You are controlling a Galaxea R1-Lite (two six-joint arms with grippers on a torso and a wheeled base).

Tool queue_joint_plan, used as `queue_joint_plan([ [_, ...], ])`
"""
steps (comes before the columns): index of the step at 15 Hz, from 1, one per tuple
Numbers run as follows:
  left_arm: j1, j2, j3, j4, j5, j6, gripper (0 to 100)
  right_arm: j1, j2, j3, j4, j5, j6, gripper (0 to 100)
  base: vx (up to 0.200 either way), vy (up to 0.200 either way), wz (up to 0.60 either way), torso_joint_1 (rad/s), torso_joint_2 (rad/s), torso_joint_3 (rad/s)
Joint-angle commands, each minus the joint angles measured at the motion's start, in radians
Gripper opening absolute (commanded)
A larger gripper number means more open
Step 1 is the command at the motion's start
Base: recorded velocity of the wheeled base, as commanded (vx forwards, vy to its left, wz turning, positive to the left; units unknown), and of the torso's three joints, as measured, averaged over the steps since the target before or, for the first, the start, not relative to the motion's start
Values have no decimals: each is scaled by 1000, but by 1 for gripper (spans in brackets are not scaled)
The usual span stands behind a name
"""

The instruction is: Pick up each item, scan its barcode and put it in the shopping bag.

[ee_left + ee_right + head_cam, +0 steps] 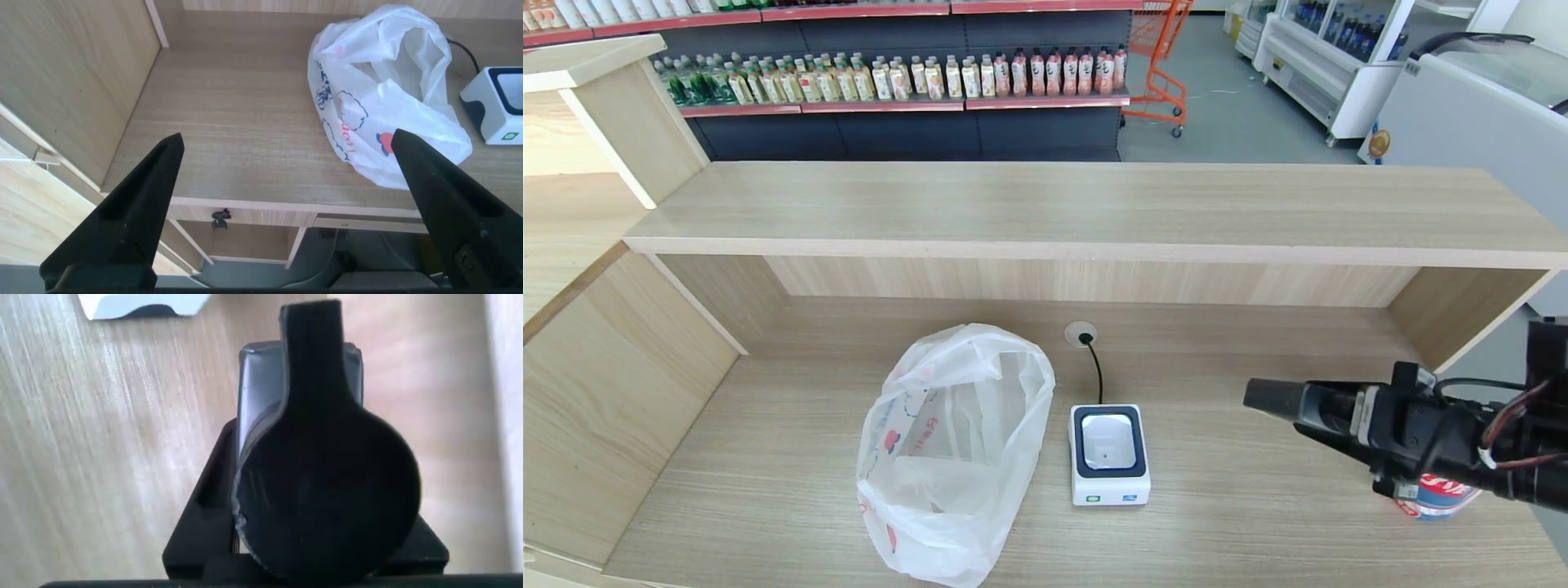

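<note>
A pale wooden checkout counter (pixel 1258 531) has a white barcode scanner (pixel 1109 453) lying near its middle. The scanner's dark window faces up, so a barcode can be passed over it. A black cable (pixel 1097 371) runs from the scanner to a hole in the counter behind it.

Just beside the scanner, on its left, sits the white plastic shopping bag (pixel 952 449). Its mouth gapes open, probably so scanned goods can drop straight in.

Well to the scanner's right, a labelled container (pixel 1437 500) in red and blue stands on the counter, mostly hidden under the right arm. The right gripper (pixel 1262 398) is above the counter between the container and the scanner, pointing toward the scanner. It is mostly closed.

The left gripper (pixel 286 140) is spread wide and holds nothing. It is far to the scanner's left, beyond the bag, over the counter's near edge, apparently waiting out of the way.
</note>
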Motion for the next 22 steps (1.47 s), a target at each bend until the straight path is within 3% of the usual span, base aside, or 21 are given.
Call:
queue_joint_plan([
  [1, 0, 0, 0, 0, 0, 0, 100, -10, -69, 15, -10, 249, -440, 0, 0, 0, 0, 0, 0, 0],
  [2, 2, 0, 0, 0, 0, 0, 100, 6, -63, 13, -8, 315, -636, 0, 0, 0, 0, 0, 0, 0],
  [4, 0, 0, 0, 0, 0, 0, 100, 121, -51, 15, 36, 396, -1078, 0, 0, 0, 0, 0, 0, 0],
  [7, 2, 0, 0, 0, 0, 0, 100, 225, -26, 13, 139, 401, -1310, 0, 0, 0, 0, 0, 0, 0],
  [12, 0, 0, 0, 0, 0, 0, 100, 395, -8, 61, 142, 447, -1461, 0, 0, 0, 0, 0, 0, 0],
  [22, 0, 0, 0, 0, 0, 0, 100, 415, 15, 65, 144, 458, -1489, 0, 0, 0, 0, 0, 0, 0],
])
